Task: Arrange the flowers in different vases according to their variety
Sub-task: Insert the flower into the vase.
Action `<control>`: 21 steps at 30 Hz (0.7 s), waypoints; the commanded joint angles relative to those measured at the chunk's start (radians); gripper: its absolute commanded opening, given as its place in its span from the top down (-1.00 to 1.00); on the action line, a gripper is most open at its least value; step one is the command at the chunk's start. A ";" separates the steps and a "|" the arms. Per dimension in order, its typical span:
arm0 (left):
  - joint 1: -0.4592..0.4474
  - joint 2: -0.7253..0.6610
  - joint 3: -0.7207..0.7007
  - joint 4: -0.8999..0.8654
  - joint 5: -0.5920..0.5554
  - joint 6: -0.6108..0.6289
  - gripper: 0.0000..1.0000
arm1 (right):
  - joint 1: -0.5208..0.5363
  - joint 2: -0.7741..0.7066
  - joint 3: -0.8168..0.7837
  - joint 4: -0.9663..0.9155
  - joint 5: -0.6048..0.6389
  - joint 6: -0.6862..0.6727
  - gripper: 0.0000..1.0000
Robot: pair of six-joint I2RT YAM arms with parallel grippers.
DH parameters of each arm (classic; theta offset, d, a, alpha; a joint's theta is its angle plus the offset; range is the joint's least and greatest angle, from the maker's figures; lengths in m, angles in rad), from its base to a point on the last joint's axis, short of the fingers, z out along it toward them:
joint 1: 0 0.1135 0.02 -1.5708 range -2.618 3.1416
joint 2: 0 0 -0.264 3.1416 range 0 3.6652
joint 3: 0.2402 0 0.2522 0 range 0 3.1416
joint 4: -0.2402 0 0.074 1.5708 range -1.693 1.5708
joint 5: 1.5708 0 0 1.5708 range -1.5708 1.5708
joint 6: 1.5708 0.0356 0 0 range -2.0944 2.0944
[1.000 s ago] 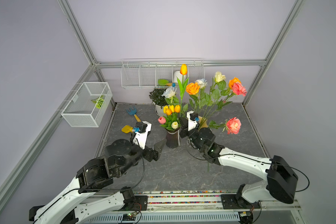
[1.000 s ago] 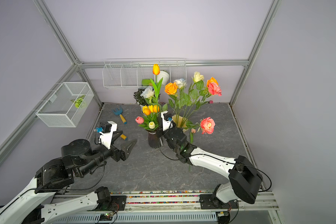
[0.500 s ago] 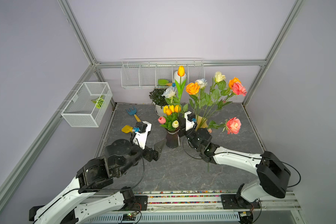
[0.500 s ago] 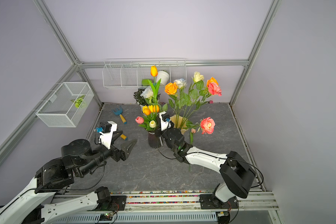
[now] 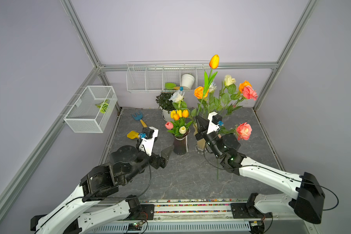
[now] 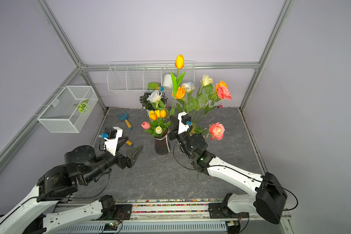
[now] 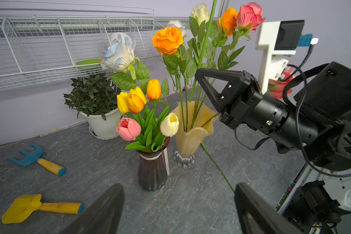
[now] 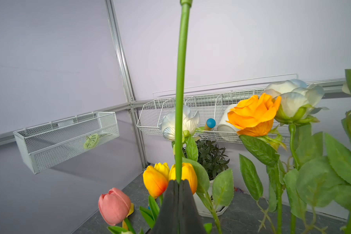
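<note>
Your right gripper (image 8: 178,183) is clamped tight on the green stem (image 8: 180,91) of the orange tulip (image 5: 214,61), just to the right of the purple vase (image 5: 180,144) and above its rim. The bloom stands high over that vase, taller than every other flower. The lower end of the stem is up near your gripper; you cannot make it out clearly.

The yellow vase stands just beside the purple vase on the right and holds the roses (image 5: 230,89). The purple vase itself holds the bunch of yellow, orange, pink and cream tulips (image 5: 178,119). A white-blue rose (image 5: 177,95) rises behind that bunch; which vase its stem goes into is hidden.

Your left gripper (image 6: 134,142) hangs with its jaws wide apart and empty, left of the purple vase and apart from it.
</note>
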 commanded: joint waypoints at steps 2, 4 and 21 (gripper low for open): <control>-0.004 -0.006 -0.018 0.013 -0.009 -0.009 -0.78 | -0.004 0.005 -0.047 -0.060 0.023 0.029 1.00; -0.004 -0.005 -0.018 0.013 -0.009 -0.008 -0.79 | -0.004 0.018 -0.049 -0.060 0.009 0.042 1.00; -0.004 -0.053 -0.035 0.001 -0.022 -0.018 -0.79 | -0.004 0.220 -0.043 0.069 -0.024 0.087 1.00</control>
